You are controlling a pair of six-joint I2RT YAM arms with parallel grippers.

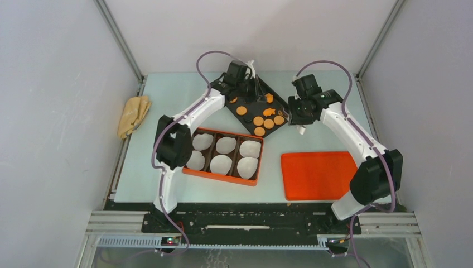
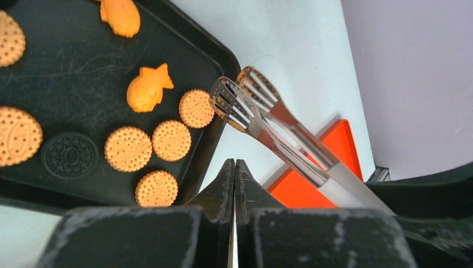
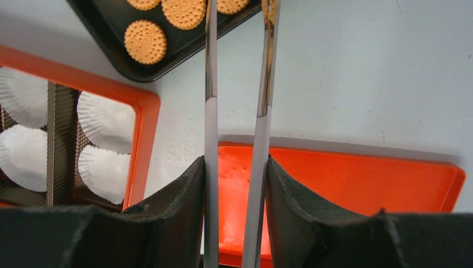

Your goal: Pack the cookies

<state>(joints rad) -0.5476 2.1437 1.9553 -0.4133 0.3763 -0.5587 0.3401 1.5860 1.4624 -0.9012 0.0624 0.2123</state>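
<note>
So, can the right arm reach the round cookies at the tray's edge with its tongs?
Probably yes: the tongs hover, tips open, over the tray's right corner beside the nearest cookie; nothing lies between.

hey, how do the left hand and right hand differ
The left hand is shut on nothing, fingers touching; the right hand is shut on tongs, fingers held apart. The left hand is at the black tray's far side, the right hand at its right corner. Both are by the cookies.
</note>
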